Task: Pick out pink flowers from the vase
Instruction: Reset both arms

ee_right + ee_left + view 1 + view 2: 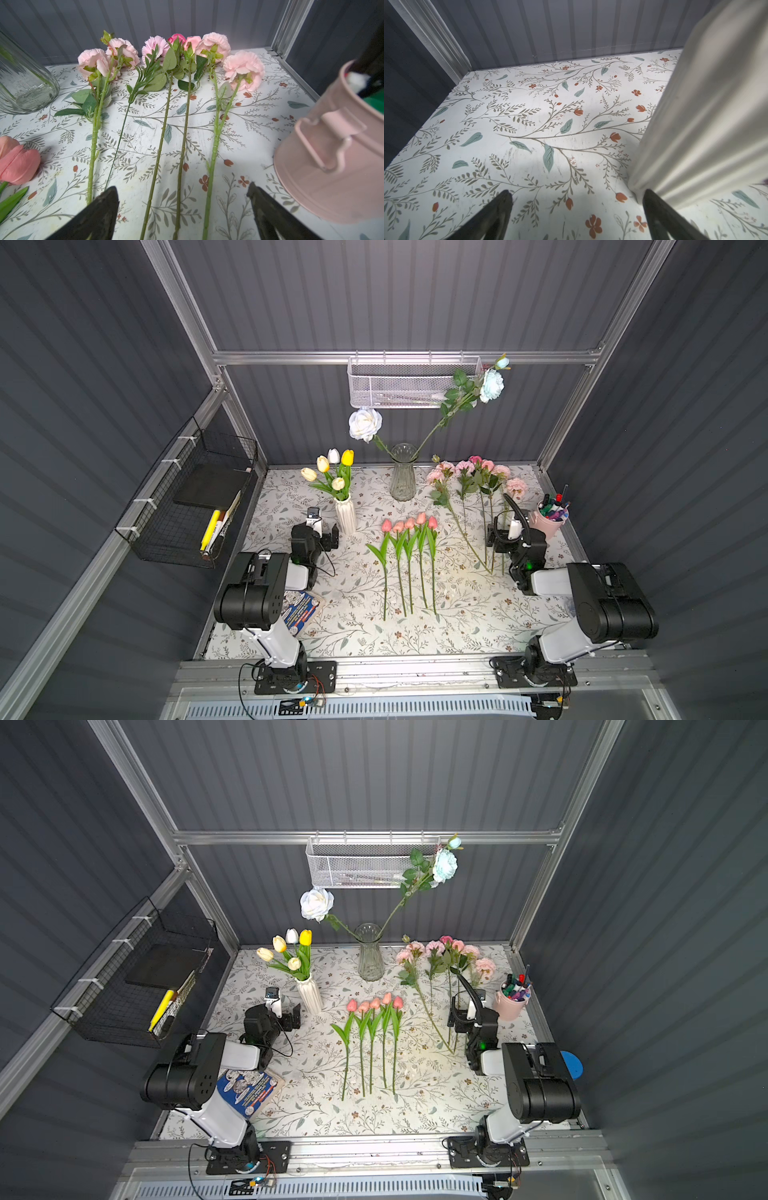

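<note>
The clear glass vase (403, 472) (22, 83) stands at the back middle and holds a white rose (365, 425) and a pale blue rose (491, 384). Pink flowers lie flat on the table: a row of salmon tulips (409, 524) in the middle, and pale pink blooms (473, 472) (207, 45) with one magenta rose (176, 38) at the back right. My right gripper (503, 529) (182, 186) hangs open over their stems, gripping none. My left gripper (326, 531) (577, 192) is open and empty beside a white ribbed vase.
The white ribbed vase (346, 514) (706, 104) holds yellow and cream tulips (332, 468). A pink cup of markers (550, 522) (332, 155) stands close to my right gripper. A booklet (301, 610) lies front left. A black wire basket (195, 497) and a white mesh basket (411, 383) hang on the walls.
</note>
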